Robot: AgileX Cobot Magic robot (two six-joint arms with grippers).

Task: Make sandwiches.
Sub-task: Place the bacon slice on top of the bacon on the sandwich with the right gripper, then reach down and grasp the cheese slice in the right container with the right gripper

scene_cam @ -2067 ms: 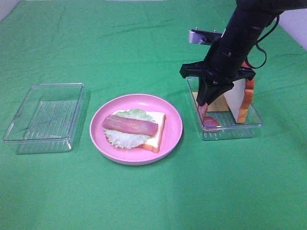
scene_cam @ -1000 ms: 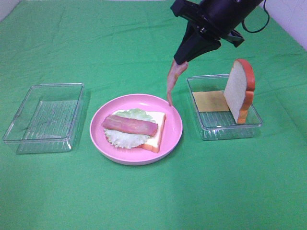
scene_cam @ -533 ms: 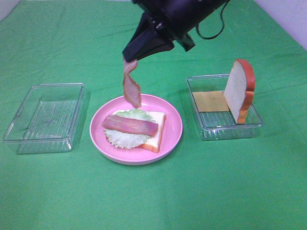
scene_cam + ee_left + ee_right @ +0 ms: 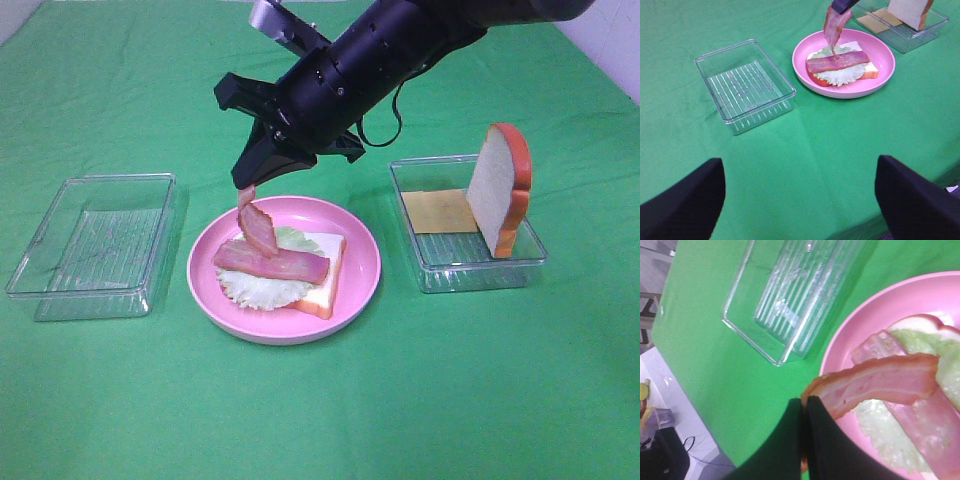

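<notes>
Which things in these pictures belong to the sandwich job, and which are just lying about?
In the job: right gripper, shut on hanging bacon strip; flat bacon strip, lettuce leaf and bottom bread slice, stacked; cheese square; upright bread slice.

Lying about: pink plate, right clear box, left clear box, green cloth.

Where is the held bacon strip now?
The dangling bacon strip hangs from the right gripper, left of centre in the exterior high view, over the flat strip on the pink plate.

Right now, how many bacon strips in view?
2. One strip lies on the lettuce; the second strip hangs from the right gripper over the plate. Upright bread could hide more.
</notes>
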